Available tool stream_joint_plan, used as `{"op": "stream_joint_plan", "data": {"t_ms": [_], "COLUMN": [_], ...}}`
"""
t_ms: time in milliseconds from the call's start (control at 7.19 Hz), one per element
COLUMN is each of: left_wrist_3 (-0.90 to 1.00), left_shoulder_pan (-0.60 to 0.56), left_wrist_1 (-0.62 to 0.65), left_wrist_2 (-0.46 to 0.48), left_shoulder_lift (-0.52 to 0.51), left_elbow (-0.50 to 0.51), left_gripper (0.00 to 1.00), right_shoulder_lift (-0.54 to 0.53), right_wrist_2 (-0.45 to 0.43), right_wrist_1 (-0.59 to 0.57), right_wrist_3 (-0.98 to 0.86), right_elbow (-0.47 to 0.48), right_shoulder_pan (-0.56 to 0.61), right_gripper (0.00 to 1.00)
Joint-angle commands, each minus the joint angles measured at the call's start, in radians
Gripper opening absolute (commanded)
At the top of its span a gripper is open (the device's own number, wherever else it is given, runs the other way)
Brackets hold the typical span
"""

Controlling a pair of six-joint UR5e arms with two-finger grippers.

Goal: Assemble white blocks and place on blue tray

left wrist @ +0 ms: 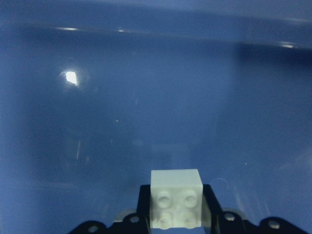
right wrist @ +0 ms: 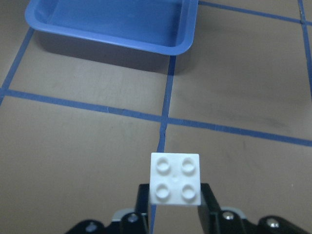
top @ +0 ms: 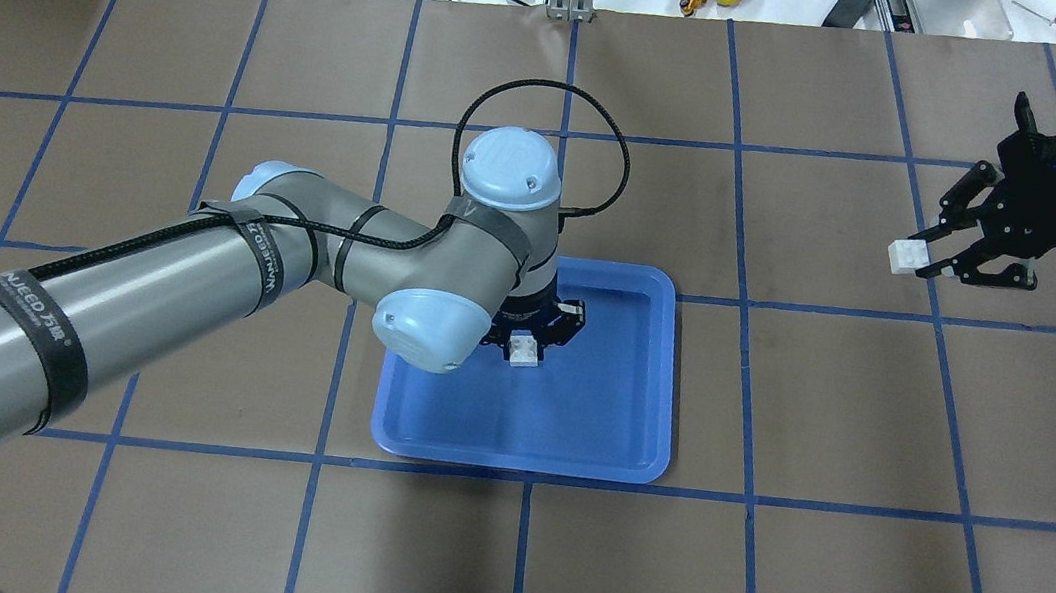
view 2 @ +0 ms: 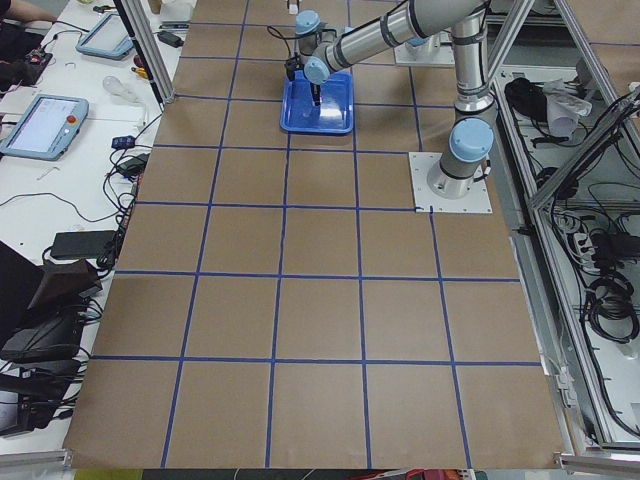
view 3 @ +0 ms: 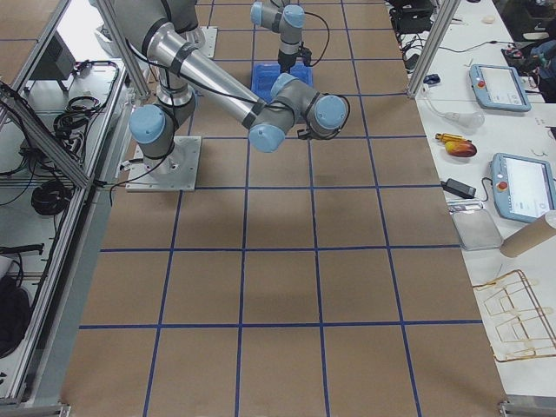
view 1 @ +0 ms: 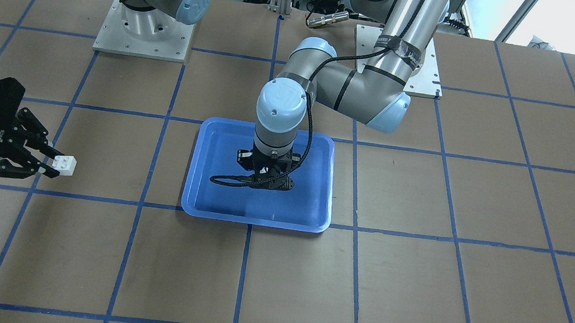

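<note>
White block (top: 526, 352) clamped in left claw (top: 531, 339) over blue tray (top: 613, 428); second block (top: 903, 255) clamped in right claw (top: 928, 253) over counter (top: 828, 394).

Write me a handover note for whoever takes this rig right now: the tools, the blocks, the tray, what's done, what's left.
Left tool: shut on a white block, over the blue tray.
Right tool: shut on the other white block, well off to the side of the tray.
Done: both blocks gripped.
Left: let go of the left block in the tray, then bring the right one over and join them.
</note>
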Motion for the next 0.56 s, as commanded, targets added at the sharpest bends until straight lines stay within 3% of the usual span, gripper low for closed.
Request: {"op": "stream_joint_plan", "data": {"t_ms": [0, 417], "left_wrist_3": [0.027, 0.070], "left_shoulder_pan": [0.000, 0.109], "left_wrist_1": [0.007, -0.003], "left_wrist_2": [0.002, -0.066], "left_shoulder_lift": [0.008, 0.041], "left_elbow": [0.005, 0.019], "left_gripper": [0.93, 1.00], "right_shoulder_lift": [-0.021, -0.020], "right_wrist_2": [0.035, 0.039], "right_wrist_1": [0.009, -0.043], "right_wrist_3": [0.064, 0.156], "right_elbow": [0.003, 0.020], "right_shoulder_pan": [0.100, 0.268], "right_gripper": [0.00, 0.00]}}
